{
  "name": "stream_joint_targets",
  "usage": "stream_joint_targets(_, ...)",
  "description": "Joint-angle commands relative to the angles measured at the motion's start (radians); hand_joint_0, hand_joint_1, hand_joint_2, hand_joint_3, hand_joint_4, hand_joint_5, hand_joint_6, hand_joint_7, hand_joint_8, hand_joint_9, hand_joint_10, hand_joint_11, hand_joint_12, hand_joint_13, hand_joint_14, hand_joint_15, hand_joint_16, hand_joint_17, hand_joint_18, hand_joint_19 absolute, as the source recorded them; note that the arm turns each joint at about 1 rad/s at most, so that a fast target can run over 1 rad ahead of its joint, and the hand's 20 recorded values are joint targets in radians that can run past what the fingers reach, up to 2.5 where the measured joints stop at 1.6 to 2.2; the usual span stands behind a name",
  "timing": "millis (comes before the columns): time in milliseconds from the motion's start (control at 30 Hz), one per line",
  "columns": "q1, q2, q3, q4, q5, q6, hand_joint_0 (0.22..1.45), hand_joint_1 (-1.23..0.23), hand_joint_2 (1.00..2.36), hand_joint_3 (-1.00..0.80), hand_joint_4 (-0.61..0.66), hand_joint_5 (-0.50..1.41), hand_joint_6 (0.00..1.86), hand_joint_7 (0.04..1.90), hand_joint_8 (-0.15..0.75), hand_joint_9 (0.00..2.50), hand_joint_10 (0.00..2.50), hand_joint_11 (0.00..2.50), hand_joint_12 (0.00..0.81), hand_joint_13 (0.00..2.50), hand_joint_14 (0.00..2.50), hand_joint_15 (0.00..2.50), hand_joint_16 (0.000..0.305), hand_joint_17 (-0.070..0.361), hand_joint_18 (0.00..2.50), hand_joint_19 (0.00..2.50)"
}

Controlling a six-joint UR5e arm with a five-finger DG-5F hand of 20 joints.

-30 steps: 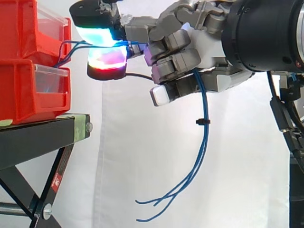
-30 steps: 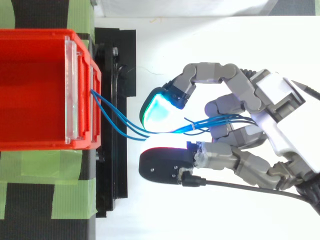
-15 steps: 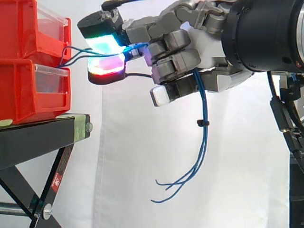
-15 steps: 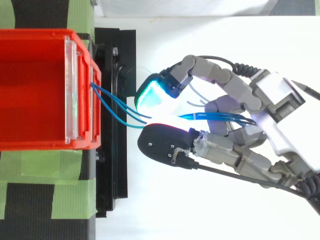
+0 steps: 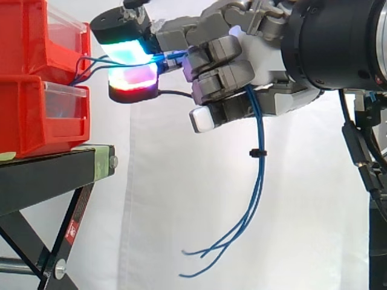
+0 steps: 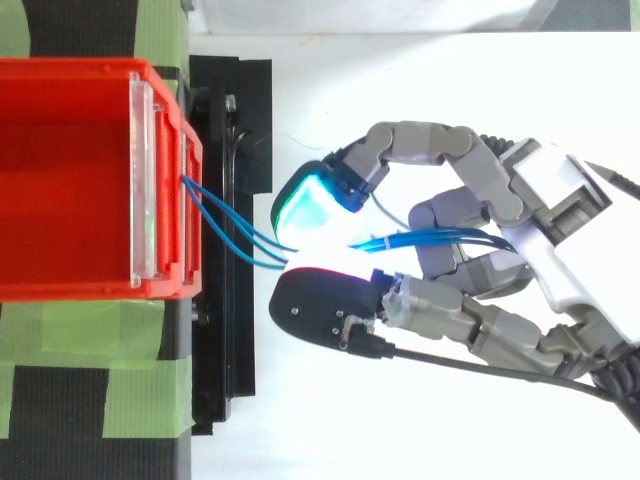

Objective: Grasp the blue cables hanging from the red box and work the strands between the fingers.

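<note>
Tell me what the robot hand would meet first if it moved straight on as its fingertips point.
Probably the front of the upper red plastic bin, near where the thin blue cables leave it. The hand, pinching those cables, points left at that height; the top view shows only cables between them.

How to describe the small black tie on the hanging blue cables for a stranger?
Find the robot hand at the side view's right. Blue cables hang below its curled fingers. Partway down, a small black tie binds them: the only dark spot on the blue strands.
</note>
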Motion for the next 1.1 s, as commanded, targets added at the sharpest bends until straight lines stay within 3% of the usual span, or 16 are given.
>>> stream_joint_targets(0, 0.0, 0.0, 0.0, 0.004, 0.0, 0.0, 0.98, -0.72, 1.01, -0.16, 0.17, -0.08, 1.4, 0.93, 0.369, 1.56, 2.5, 2.5, 0.537, 1.76, 2.5, 1.57, 0.198, 0.149, 2.04, 0.79)
stream_joint_targets(33, 0.0, 0.0, 0.0, 0.006, 0.0, 0.0, 1.07, -0.7, 1.0, -0.13, 0.14, -0.08, 1.39, 0.92, 0.369, 1.56, 2.5, 2.5, 0.537, 1.76, 2.5, 1.57, 0.198, 0.149, 2.04, 0.79)
stream_joint_targets(67, 0.0, 0.0, 0.0, 0.009, 0.0, 0.0, 1.14, -0.6, 1.01, 0.02, 0.18, 0.15, 0.96, 1.07, 0.369, 1.56, 2.5, 2.5, 0.537, 1.76, 2.5, 1.57, 0.198, 0.149, 2.04, 0.79)
stream_joint_targets(100, 0.0, 0.0, 0.0, 0.009, 0.0, 0.0, 1.14, -0.59, 1.01, 0.01, 0.2, 0.24, 0.74, 1.15, 0.369, 1.56, 2.5, 2.5, 0.537, 1.76, 2.5, 1.57, 0.198, 0.149, 2.04, 0.79)
stream_joint_targets(167, 0.0, 0.0, 0.0, 0.011, 0.0, 0.0, 1.15, -0.57, 1.01, -0.11, 0.28, 0.49, 0.0, 1.4, 0.369, 1.56, 2.5, 2.5, 0.537, 1.76, 2.5, 1.57, 0.198, 0.149, 2.04, 0.79)
stream_joint_targets(400, 0.002, -0.002, 0.0, 0.011, 0.005, 0.0, 1.07, -0.59, 1.0, -0.11, 0.36, 0.46, 0.02, 1.17, 0.369, 1.56, 2.5, 2.5, 0.537, 1.76, 2.5, 1.57, 0.198, 0.149, 2.04, 0.79)
stream_joint_targets(467, 0.0, 0.0, 0.0, 0.011, 0.005, 0.0, 1.2, -0.63, 1.01, 0.0, 0.27, 0.51, 0.01, 1.29, 0.369, 1.56, 2.5, 2.5, 0.537, 1.76, 2.5, 1.57, 0.198, 0.149, 2.04, 0.79)
stream_joint_targets(600, 0.0, 0.0, 0.0, 0.011, 0.005, 0.0, 1.24, -0.65, 1.01, 0.03, 0.17, 0.55, 0.04, 1.49, 0.369, 1.56, 2.5, 2.5, 0.537, 1.76, 2.5, 1.57, 0.198, 0.149, 2.04, 0.79)
stream_joint_targets(667, 0.0, 0.0, 0.0, 0.011, 0.005, 0.0, 1.14, -0.74, 1.01, 0.06, 0.17, 0.37, 0.53, 1.27, 0.369, 1.56, 2.5, 2.5, 0.537, 1.76, 2.5, 1.57, 0.198, 0.149, 2.04, 0.79)
stream_joint_targets(733, 0.0, 0.0, 0.0, 0.011, 0.005, 0.0, 1.04, -0.77, 1.01, 0.05, 0.21, 0.23, 0.73, 1.15, 0.369, 1.56, 2.5, 2.5, 0.537, 1.76, 2.5, 1.57, 0.198, 0.149, 2.04, 0.79)
stream_joint_targets(800, 0.0, 0.0, 0.0, 0.011, 0.005, 0.003, 0.9, -0.77, 1.01, -0.18, 0.22, 0.16, 0.85, 1.1, 0.369, 1.56, 2.5, 2.5, 0.537, 1.76, 2.5, 1.57, 0.198, 0.149, 2.04, 0.79)
stream_joint_targets(900, 0.0, 0.0, 0.0, 0.011, 0.005, 0.005, 0.87, -0.76, 1.01, -0.28, 0.22, 0.14, 0.89, 1.09, 0.369, 1.56, 2.5, 2.5, 0.537, 1.76, 2.5, 1.57, 0.198, 0.149, 2.04, 0.79)
stream_joint_targets(967, 0.0, 0.0, 0.0, 0.011, 0.005, 0.014, 1.05, -0.75, 1.01, -0.22, 0.17, 0.15, 0.81, 1.13, 0.369, 1.56, 2.5, 2.5, 0.537, 1.76, 2.5, 1.57, 0.198, 0.149, 2.04, 0.79)
stream_joint_targets(1000, 0.0, 0.0, 0.0, 0.011, 0.005, 0.014, 1.1, -0.67, 1.01, -0.1, 0.17, 0.25, 0.53, 1.25, 0.369, 1.56, 2.5, 2.5, 0.537, 1.76, 2.5, 1.57, 0.198, 0.149, 2.04, 0.79)
stream_joint_targets(1033, 0.0, 0.0, 0.0, 0.012, 0.005, 0.026, 1.2, -0.61, 1.01, -0.05, 0.21, 0.53, 0.01, 1.48, 0.369, 1.56, 2.5, 2.5, 0.537, 1.76, 2.5, 1.57, 0.198, 0.149, 2.04, 0.79)
stream_joint_targets(1067, 0.0, 0.0, 0.0, 0.015, 0.005, 0.043, 1.22, -0.61, 1.01, -0.09, 0.26, 0.56, 0.01, 1.44, 0.369, 1.56, 2.5, 2.5, 0.537, 1.76, 2.5, 1.57, 0.198, 0.149, 2.04, 0.79)
